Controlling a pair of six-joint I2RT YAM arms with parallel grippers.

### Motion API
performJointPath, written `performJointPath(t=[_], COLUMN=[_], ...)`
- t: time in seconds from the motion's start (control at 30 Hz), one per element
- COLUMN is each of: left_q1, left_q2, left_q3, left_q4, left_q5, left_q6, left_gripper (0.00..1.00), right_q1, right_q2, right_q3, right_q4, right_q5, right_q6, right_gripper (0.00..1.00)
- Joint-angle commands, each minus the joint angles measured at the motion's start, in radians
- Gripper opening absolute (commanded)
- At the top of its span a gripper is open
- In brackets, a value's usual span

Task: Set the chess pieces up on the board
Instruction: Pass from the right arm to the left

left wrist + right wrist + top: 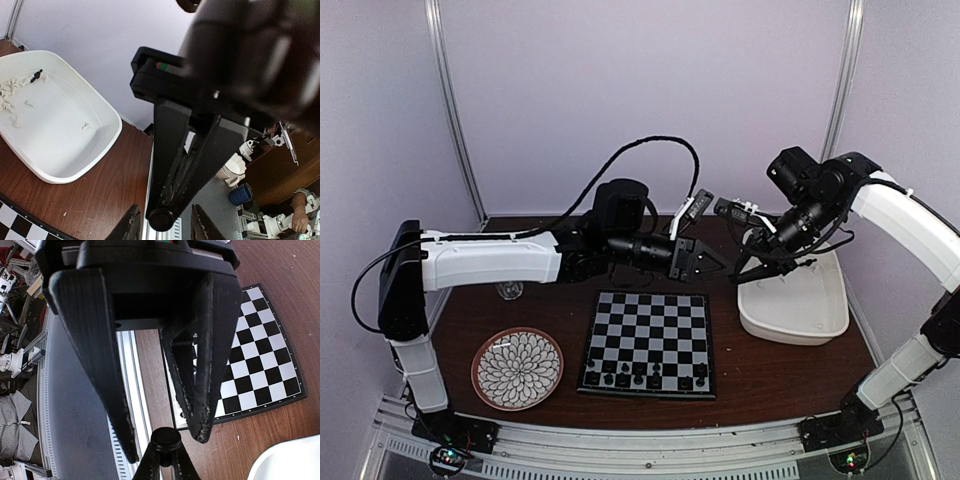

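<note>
Looming in the right wrist view are the left gripper's (pixel 164 230) two fingers (pixel 200 370), spread apart and straddling a small black piece (pixel 166 438) without visibly touching it, so that tool is unclenched. The right gripper (pixel 166 452) is clamped on the piece, pinching it at its fingertips; only a rounded end shows, so its type cannot be told. Both tools meet in the air over the far edge of the board (pixel 650 320), between it and the tub (pixel 820 325), which reads as a handover from right to left. The main risk is timing: if the right lets go before the left has bitten, the piece drops to the table or board. A fall onto the board could topple the black pieces (pixel 640 380) already standing in the two near rows, which are not yet full. The rounded surface is a second hazard, since an off-centre squeeze from the left fingers could squirt it sideways. The two sets of fingertips are also very close, so a small misalignment could make them clash and jar the grip. As for containers, the tub holds a cluster of white pieces (pixel 10 95) at one corner, a few scattered white ones, and one dark piece (pixel 36 76). The plate (pixel 517 368) shows only its petal pattern, as far as can be made out.
</note>
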Motion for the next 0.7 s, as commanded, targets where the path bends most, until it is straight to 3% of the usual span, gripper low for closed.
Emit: performJointPath(t=[0.0,0.37,0.5,0.67], left_q1=[0.002,0.007,0.020,0.047], left_q2=[0.019,0.036,0.033,0.004], left_q3=[0.036,0.032,0.010,-0.041], left_q4=[0.026,0.073,0.118,0.199], left_q5=[0.025,0.062,0.069,0.041], left_q6=[-0.018,-0.048,-0.083,-0.115], left_gripper=[0.34,0.12,0.10,0.08], right_q1=[0.015,0.017,0.017,0.012], right_q2=[-0.017,-0.012,-0.014,-0.033], right_q3=[0.022,0.021,0.023,0.040], right_q4=[-0.008,-0.002,-0.002,-0.022], right_q5=[0.010,0.019,0.027,0.055], right_q6=[-0.021,-0.017,-0.012,-0.011], right_gripper=[0.07,0.07,0.09,0.24])
